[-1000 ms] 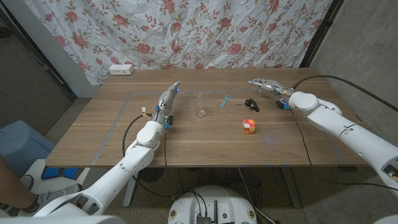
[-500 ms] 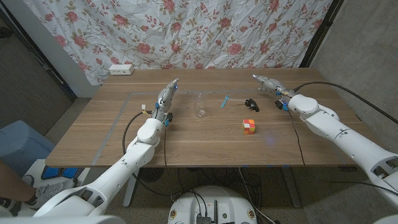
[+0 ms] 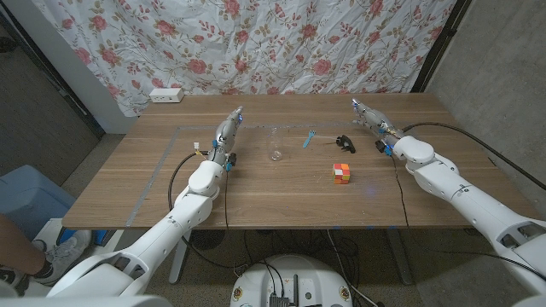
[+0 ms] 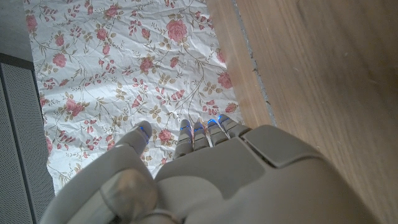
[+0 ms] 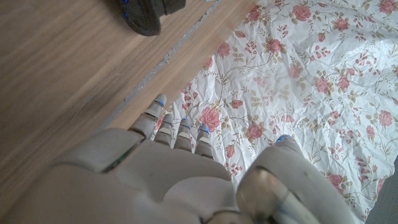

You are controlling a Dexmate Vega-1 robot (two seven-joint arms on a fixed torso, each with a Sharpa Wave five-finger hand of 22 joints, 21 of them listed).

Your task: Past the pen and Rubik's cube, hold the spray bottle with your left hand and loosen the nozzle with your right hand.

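Overhead, in the head view, the spray bottle (image 3: pixel 276 146) is seen as a small clear upright thing near the middle of the wooden table (image 3: pixel 153 188), its long axis judged vertical, though it is too small for the nozzle to be made out. The left hand (image 3: pixel 229 134) is held just to the bottle's left, fingers extended and close together, gripping nothing; it is judged the nearer hand, and the bottle lies to the right of its fingertips. The right hand (image 3: pixel 368 117) is raised well apart at the far right, fingers likewise extended and empty. Between it and the bottle lie the blue pen (image 3: pixel 310 137), a small black object (image 3: pixel 345 141) and the Rubik's cube (image 3: pixel 342 173), so a reach across them is judged necessary.

From the left wrist view, the left hand (image 4: pixel 205 174) is shown from behind, its fingers (image 4: pixel 208 134) straight and side by side, the thumb set off a little, with nothing held; plain wood and a floral curtain (image 4: pixel 112 68) are seen beyond.

From the right wrist view, the right hand (image 5: pixel 168 168) is shown the same way, fingers (image 5: pixel 180 127) straight and together, empty, the black object (image 5: pixel 146 12) lying past them on the wood.
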